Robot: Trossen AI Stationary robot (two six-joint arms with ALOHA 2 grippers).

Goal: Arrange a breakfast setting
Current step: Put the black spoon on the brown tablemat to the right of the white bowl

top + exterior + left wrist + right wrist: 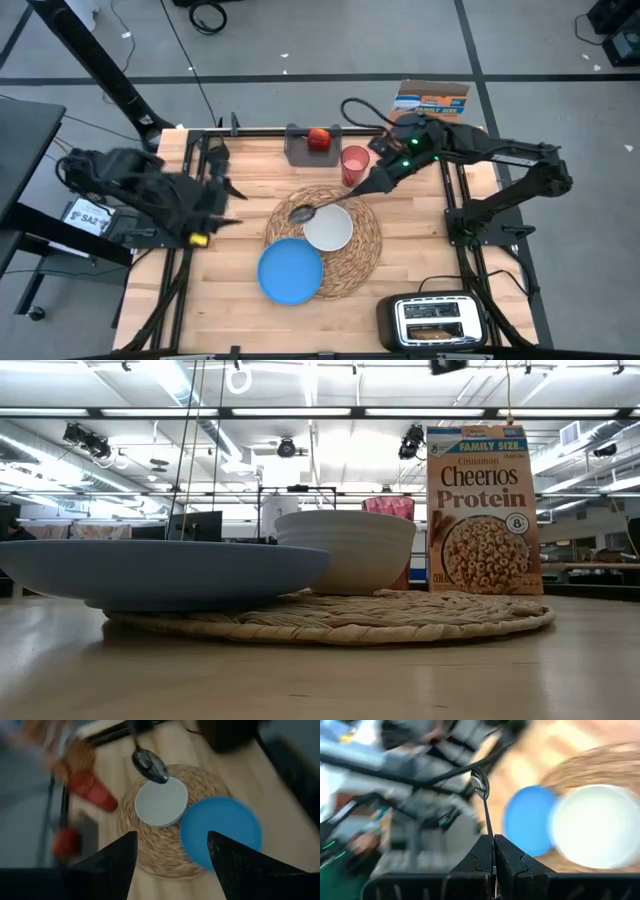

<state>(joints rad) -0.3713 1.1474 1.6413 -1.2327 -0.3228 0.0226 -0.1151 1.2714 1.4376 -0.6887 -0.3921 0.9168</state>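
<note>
My right tool point(493, 851) is clamped on the metal spoon point(318, 209), whose scoop hangs over the rim of the white bowl point(329, 230) on the straw placemat point(352, 262). The blue plate point(290, 271) overlaps the mat's edge on the side toward the left arm. My left tool point(171, 851) stands wide and empty near the bench point(240, 300) edge, with bare wood between it and the mat.

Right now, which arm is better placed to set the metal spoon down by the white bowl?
The right: its pincer is shut on the metal spoon over the white bowl. The left pincer hangs open, empty.
</note>
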